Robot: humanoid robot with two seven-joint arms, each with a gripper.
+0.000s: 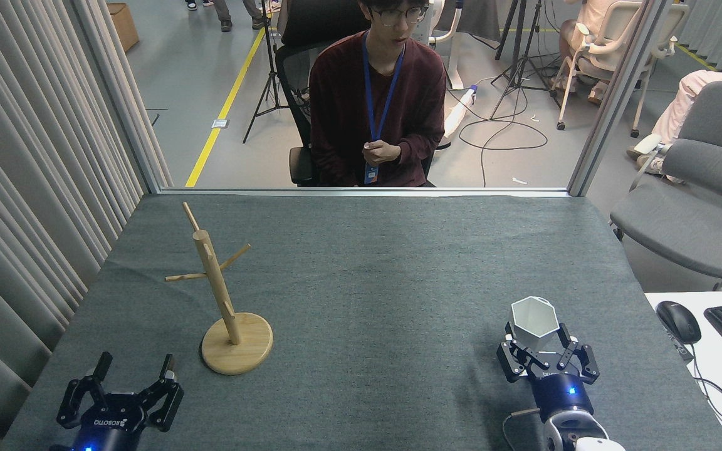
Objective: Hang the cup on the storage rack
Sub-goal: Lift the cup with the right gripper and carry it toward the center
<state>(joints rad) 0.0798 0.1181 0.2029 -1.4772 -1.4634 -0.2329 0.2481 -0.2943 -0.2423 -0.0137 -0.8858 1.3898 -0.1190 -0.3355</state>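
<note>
On the table's right side, the cup (533, 322) stands upright between the spread fingers of the right gripper (538, 340), not yet clamped. Far left, the rack (228, 307) stands with the left gripper (133, 369) open and empty near its base.

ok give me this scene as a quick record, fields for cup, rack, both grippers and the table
cup: white hexagonal cup, upright, near right of table
rack: wooden storage rack, upright, near left, pegs bare
right gripper: right gripper, open, fingers on either side of the cup's lower part
left gripper: left gripper, open, holding nothing, in front of the rack
table: grey cloth
</note>
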